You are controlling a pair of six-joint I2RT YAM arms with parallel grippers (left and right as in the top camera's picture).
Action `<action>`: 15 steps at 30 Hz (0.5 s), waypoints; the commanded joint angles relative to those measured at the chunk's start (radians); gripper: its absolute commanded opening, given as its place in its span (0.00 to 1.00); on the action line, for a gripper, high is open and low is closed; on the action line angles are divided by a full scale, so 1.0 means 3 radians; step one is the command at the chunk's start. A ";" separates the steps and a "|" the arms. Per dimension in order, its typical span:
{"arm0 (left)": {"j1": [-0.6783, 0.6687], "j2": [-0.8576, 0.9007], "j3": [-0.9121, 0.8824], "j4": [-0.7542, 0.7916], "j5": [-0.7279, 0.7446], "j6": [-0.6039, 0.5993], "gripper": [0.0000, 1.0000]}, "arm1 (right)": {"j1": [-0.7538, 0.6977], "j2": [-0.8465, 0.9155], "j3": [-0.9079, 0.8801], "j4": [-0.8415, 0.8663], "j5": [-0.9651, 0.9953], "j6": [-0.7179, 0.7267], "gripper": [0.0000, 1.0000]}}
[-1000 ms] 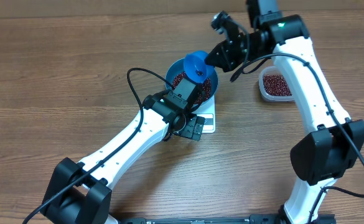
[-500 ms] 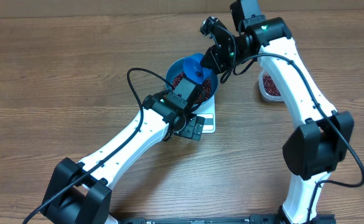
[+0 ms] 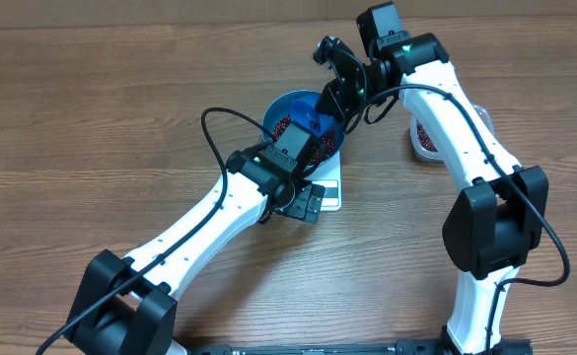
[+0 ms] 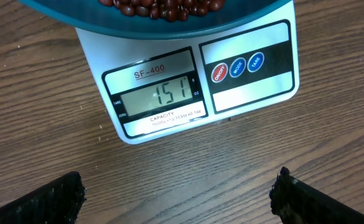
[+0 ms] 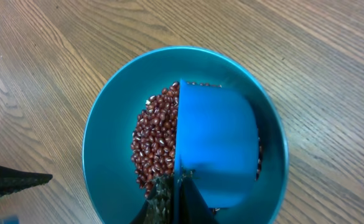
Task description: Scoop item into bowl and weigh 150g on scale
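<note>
1. My right gripper [image 3: 329, 97] is clamped tight on the handle of the small blue plastic scoop [image 5: 216, 143]. Its cup sits low inside the round, deep-blue glossy bowl [image 5: 110, 162].
2. My left gripper [image 4: 177, 202] hovers with its jaws spread wide and empty, in front of the flat white square scale [image 4: 250, 87].
3. The grey display panel [image 4: 158, 93] reads 151, a hair over target. I cannot tell whether the scoop touches the bowl or its contents. If it does, I judge that figure inflated.
4. Lifting out carelessly could catch the rim and shove the bowl across the scale, or flick grains onto the wooden table [image 3: 91, 108].
5. Any grains clinging to the scoop could drop and push the reading higher.
6. The small dark red-brown beans [image 5: 154, 143] lie as a loose, shallow heap of glossy ovals on the bowl's floor. They are partly hidden under the scoop. The bowl stands on the scale.
</note>
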 commanded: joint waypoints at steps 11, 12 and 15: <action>-0.0013 -0.0066 -0.0032 0.0003 -0.0034 -0.0031 1.00 | 0.0109 -0.0009 -0.0247 0.0142 0.0081 -0.0008 0.04; -0.0013 -0.0066 -0.0032 0.0003 -0.0034 -0.0031 0.99 | 0.0125 -0.0009 -0.0258 0.0135 0.0081 -0.0008 0.04; -0.0013 -0.0066 -0.0032 0.0003 -0.0034 -0.0031 1.00 | 0.0169 -0.0009 -0.0258 0.0072 0.0078 0.0006 0.04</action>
